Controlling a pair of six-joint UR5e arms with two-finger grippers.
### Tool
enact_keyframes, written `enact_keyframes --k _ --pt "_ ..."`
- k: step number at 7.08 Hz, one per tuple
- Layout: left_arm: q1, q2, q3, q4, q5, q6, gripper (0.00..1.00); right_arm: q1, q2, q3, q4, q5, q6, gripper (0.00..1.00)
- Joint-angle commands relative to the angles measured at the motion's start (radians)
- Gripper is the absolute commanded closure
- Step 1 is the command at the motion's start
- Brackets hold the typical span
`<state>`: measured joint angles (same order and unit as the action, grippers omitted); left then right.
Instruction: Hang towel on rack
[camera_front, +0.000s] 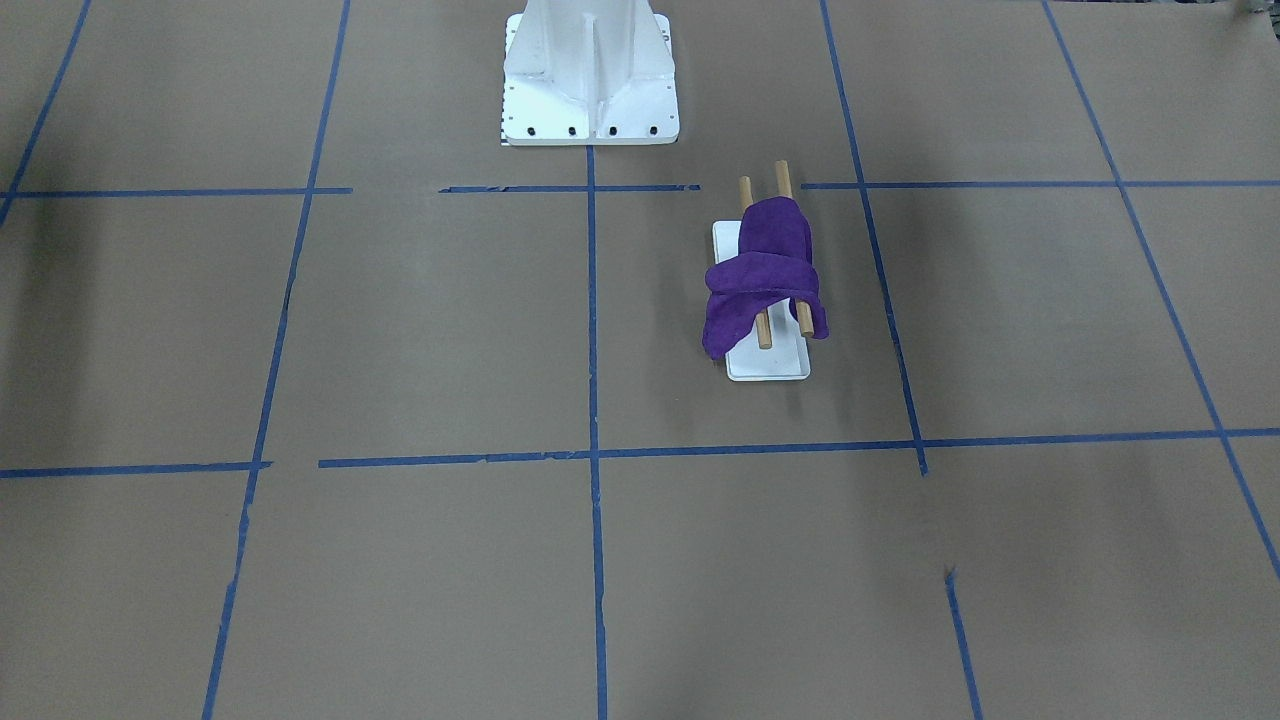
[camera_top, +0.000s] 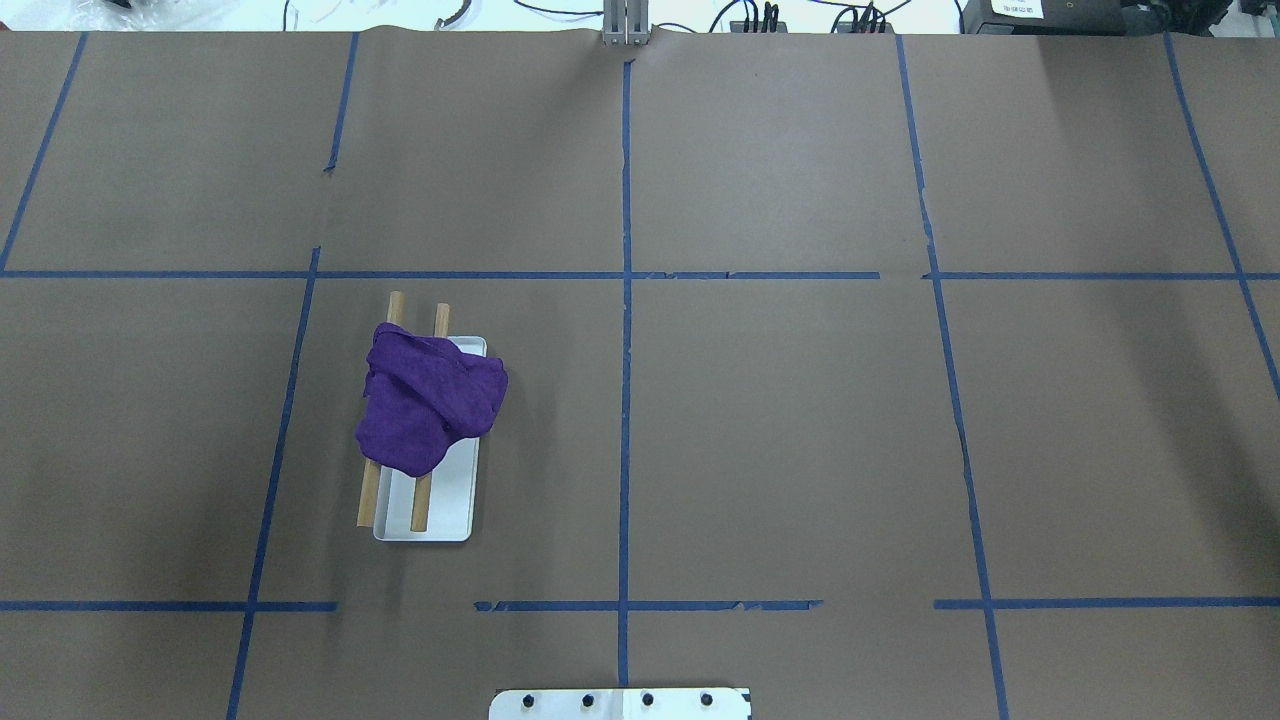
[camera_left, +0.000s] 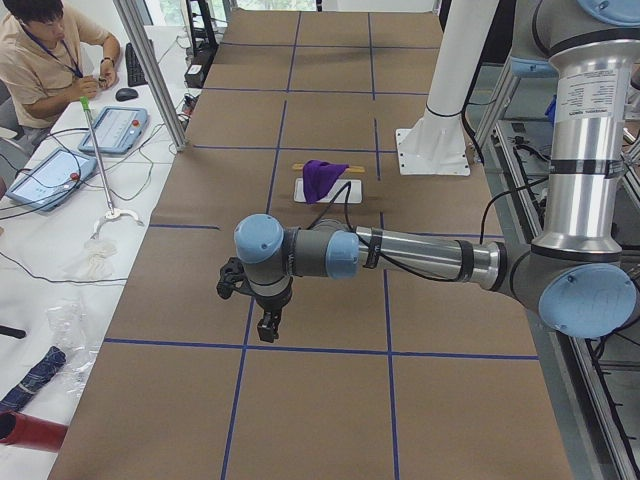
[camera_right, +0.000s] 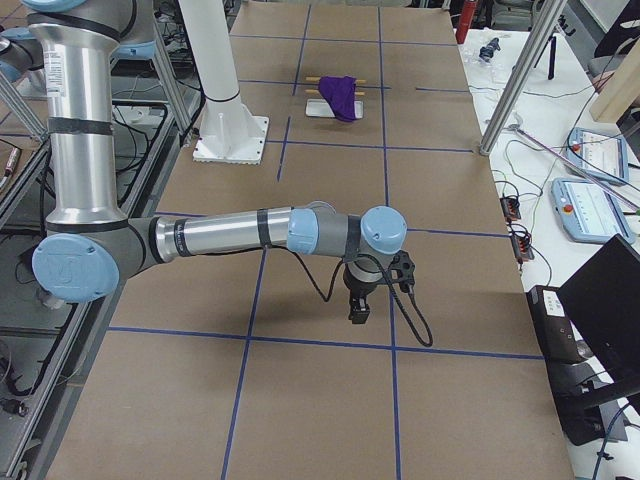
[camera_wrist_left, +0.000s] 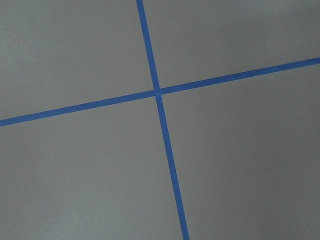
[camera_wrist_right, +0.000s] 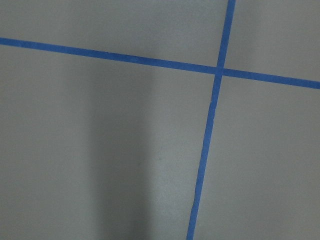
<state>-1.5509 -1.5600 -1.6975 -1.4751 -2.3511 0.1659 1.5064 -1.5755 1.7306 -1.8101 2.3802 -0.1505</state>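
1. Front view: you look basically done. The purple towel (camera_front: 765, 275) is draped over both round wooden dowels of the rack (camera_front: 768, 364), fuzzy and bunched, with one corner drooping past the flat white base.
2. Overhead: the towel is crumpled rather than spread, so maybe tidy it. The dowels poke out at both ends above the brown paper counter (camera_top: 800, 420).
3. Left side view: your left claw (camera_left: 266, 326) hangs over the counter, well apart from the rack. Can't tell if it's wide or narrow.
4. Right side view: your right claw (camera_right: 358, 310) is also far off, and I can't tell its state either.
5. Wrist cams: only matte paper and blue tape (camera_wrist_left: 157, 91).
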Motion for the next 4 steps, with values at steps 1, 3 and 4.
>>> enact_keyframes --k 1,3,4 --pt "0.000 -0.002 0.002 -0.001 0.001 -0.002 0.00 0.000 0.000 0.000 0.000 0.001 0.000 0.00" --pt "0.000 -0.002 0.010 -0.001 0.001 0.000 0.00 0.000 0.000 0.000 0.002 0.007 0.000 0.00" --pt "0.000 -0.012 0.024 -0.002 0.001 0.000 0.00 0.000 0.000 0.003 0.002 0.008 0.000 0.00"
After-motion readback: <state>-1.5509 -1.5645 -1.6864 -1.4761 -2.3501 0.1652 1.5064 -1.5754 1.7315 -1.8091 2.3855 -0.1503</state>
